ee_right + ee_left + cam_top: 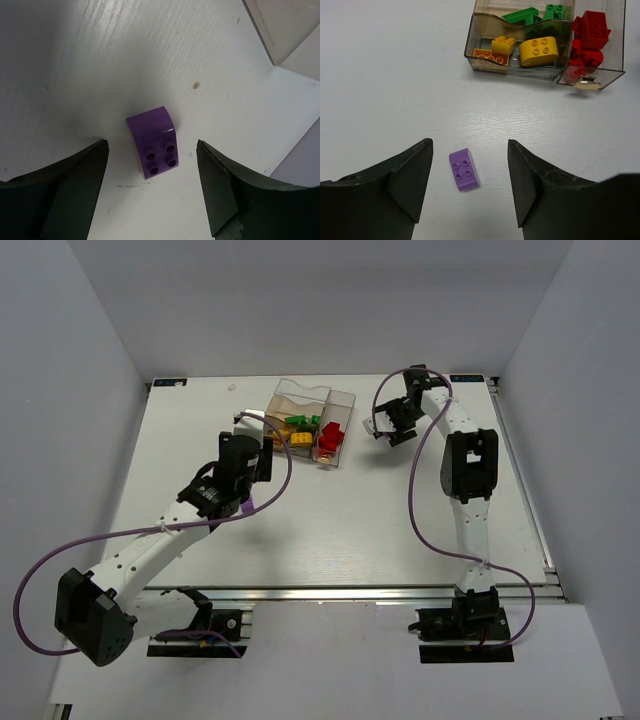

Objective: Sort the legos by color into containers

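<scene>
left claw (469, 150): released
left brick (464, 171): purple, studs up, long axis near-to-far
room: open table (395, 75) around, box (468, 52) ahead
right claw (151, 147): released, straddling right brick (151, 141)

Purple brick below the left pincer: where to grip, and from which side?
Come straight down and pinch the purple brick across its short width, on the long flat sides. It lies studs up with rounded ends, and the open left pincer is still high above it.
</scene>
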Motion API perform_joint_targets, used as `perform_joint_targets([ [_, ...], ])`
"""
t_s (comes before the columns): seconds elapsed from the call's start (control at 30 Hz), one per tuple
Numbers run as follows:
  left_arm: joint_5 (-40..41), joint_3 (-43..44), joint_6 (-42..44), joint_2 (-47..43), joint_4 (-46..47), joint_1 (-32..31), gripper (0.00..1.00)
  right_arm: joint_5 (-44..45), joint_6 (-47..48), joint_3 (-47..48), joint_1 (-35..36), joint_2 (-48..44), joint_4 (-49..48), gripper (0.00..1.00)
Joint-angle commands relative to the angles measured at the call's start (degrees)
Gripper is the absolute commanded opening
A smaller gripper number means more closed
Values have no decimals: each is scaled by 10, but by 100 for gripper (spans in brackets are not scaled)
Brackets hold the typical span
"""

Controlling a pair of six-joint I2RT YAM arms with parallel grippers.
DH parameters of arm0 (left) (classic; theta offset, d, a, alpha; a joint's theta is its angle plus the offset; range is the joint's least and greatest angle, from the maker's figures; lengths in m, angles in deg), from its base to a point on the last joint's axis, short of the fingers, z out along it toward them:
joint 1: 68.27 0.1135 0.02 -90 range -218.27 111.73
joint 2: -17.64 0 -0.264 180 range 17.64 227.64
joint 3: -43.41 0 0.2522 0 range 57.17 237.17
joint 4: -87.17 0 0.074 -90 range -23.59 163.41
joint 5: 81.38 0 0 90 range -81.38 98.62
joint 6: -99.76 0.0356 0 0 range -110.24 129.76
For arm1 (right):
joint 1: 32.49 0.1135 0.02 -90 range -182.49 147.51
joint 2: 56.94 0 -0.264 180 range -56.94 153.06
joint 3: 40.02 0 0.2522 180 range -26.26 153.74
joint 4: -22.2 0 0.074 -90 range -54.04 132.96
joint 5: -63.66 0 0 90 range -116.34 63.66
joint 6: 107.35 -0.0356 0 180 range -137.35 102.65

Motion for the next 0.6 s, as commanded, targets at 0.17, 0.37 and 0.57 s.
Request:
perform_joint_targets([
  [0.17, 18, -5, 2, -2, 0, -1, 72, 18, 10, 36, 1, 26, 6, 74],
  [0.37, 19, -5, 1, -4, 1, -1, 72, 33, 2, 37, 6, 30, 15, 67],
  [0.57, 17, -5, 0, -6, 1, -1, 72, 45, -2, 28, 4, 25, 15, 56],
])
